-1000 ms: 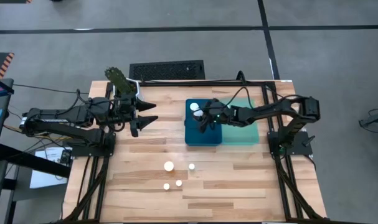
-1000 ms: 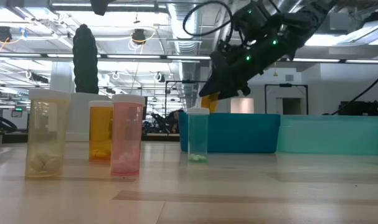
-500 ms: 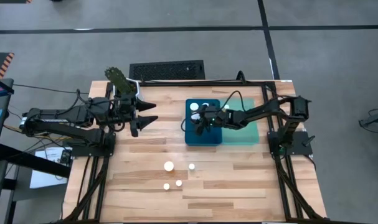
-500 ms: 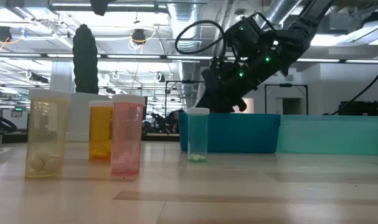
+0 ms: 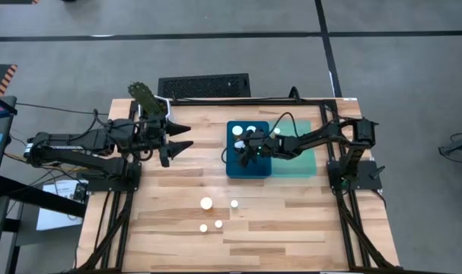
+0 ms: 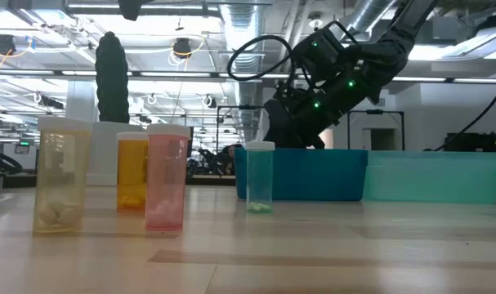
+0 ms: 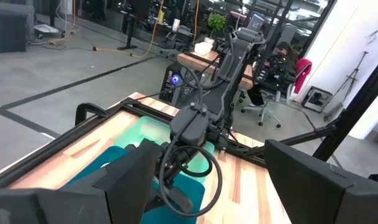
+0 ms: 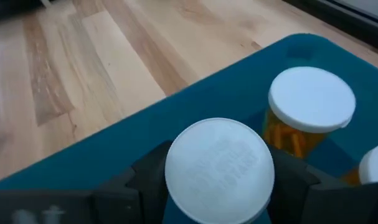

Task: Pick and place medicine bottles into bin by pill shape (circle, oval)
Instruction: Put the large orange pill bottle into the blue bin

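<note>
My right gripper (image 5: 244, 154) reaches down into the dark teal bin (image 5: 232, 169) and is shut on a medicine bottle with a round white cap (image 8: 218, 163). In the low view this gripper (image 6: 290, 131) dips behind the bin's wall (image 6: 301, 173). Other white-capped amber bottles (image 8: 311, 99) stand in the same bin. Several more bottles stand upright on the table: yellowish (image 6: 62, 175), orange (image 6: 132, 171), pink (image 6: 167, 175) and a small clear one (image 6: 259, 178); their caps show in the high view (image 5: 206, 203). My left gripper (image 5: 182, 138) is open and empty at the table's far left. My right gripper pinches the bottle between its two fingers at the white cap's rim (image 8: 174, 173), one finger (image 8: 145, 183) on each side. The fingers come from above, slanting down from the table's right side. The bottle stands upright inside the dark teal bin; its base is hidden.
A light teal bin (image 5: 299, 161) sits against the dark one on its right (image 6: 431, 175). A black grille (image 5: 204, 85) lies beyond the table's far edge. Bare wood lies between the bins and the loose bottles.
My right gripper has gone down into the dark teal bin with the bottle, shifting slightly toward the table's left. The orange bottle, seen above the bin's wall a second ago, is now hidden behind it in the low view.
</note>
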Controlling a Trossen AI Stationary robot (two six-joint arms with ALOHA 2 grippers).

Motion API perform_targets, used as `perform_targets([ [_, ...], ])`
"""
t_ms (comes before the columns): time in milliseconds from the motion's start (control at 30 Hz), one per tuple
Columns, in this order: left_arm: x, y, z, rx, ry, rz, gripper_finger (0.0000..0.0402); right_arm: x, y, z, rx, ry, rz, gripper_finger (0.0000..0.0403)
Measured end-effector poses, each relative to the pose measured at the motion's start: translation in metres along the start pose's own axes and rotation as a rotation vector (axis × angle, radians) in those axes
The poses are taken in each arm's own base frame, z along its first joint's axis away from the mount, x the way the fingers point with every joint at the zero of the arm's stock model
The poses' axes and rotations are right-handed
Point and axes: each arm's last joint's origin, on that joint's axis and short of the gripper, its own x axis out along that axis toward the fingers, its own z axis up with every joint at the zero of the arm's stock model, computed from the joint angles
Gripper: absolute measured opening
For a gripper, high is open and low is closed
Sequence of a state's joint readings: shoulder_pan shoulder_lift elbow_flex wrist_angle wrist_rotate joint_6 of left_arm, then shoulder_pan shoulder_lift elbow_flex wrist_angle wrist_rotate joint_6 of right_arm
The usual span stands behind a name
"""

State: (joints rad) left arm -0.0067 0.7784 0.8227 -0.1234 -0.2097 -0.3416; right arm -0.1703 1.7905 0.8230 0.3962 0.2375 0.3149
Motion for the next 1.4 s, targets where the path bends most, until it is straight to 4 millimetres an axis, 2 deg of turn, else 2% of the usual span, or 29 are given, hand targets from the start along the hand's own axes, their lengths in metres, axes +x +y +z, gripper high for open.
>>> perform_targets([
  [767, 0.0, 0.0, 0.0, -0.001, -0.005, 0.011, 0.0291, 0.0, -0.002, -0.004, -0.019, 0.039, -0.017, 0.0243],
  [1033, 0.0, 0.0, 0.0, -0.002, -0.005, 0.011, 0.0291, 0.0, -0.001, -0.001, -0.021, 0.044, -0.014, 0.0275],
  [1267, 0.0, 0.0, 0.0, -0.006, -0.005, 0.011, 0.0291, 0.001, 0.006, 0.017, -0.079, 0.108, -0.026, 0.0302],
  [1400, 0.0, 0.0, 0.0, -0.006, -0.004, 0.01, 0.0291, -0.015, 0.014, 0.039, -0.14, 0.136, -0.021, 0.0303],
])
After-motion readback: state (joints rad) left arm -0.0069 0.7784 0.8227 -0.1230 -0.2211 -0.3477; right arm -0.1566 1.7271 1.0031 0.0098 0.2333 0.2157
